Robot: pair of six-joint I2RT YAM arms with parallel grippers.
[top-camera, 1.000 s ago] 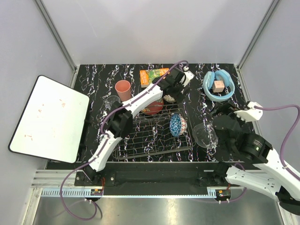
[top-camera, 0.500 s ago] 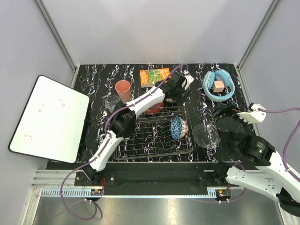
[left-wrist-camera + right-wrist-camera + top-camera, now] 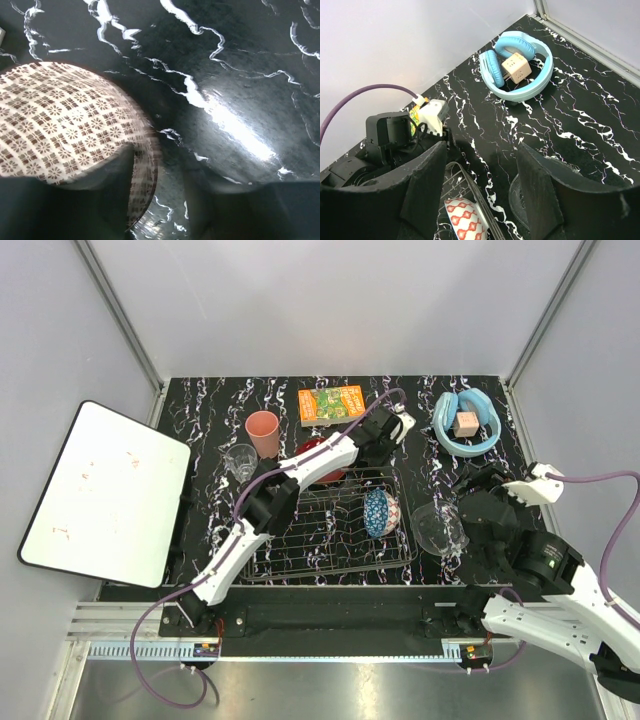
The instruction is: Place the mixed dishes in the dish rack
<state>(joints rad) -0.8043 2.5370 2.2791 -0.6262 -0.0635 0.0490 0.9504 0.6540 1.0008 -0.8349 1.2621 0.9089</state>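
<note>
In the left wrist view the beige patterned bowl [image 3: 55, 115] lies on the black marbled table. My left gripper [image 3: 161, 172] straddles its rim, one finger inside the bowl. Bare table still shows between the rim and the other finger, so the jaws stand open. From above, that gripper [image 3: 372, 440] is behind the dish rack [image 3: 330, 540] and hides the bowl. The blue patterned bowl [image 3: 380, 510] stands on edge in the rack. My right gripper [image 3: 485, 200] is open and empty above the clear glass bowl [image 3: 437, 528]. The red bowl [image 3: 316, 452], pink cup [image 3: 263, 430] and glass tumbler [image 3: 241, 460] sit behind the rack.
An orange-green box [image 3: 331, 403] lies at the back. Light-blue headphones [image 3: 463, 422] with a small wooden cube inside sit at the back right. A white board [image 3: 100, 495] leans off the table's left edge. The rack's wire corner [image 3: 470, 180] is just left of my right gripper.
My left gripper has shifted slightly toward the rack and a touch right, and its jaws have narrowed round the beige bowl's rim. The right gripper has narrowed a little.
</note>
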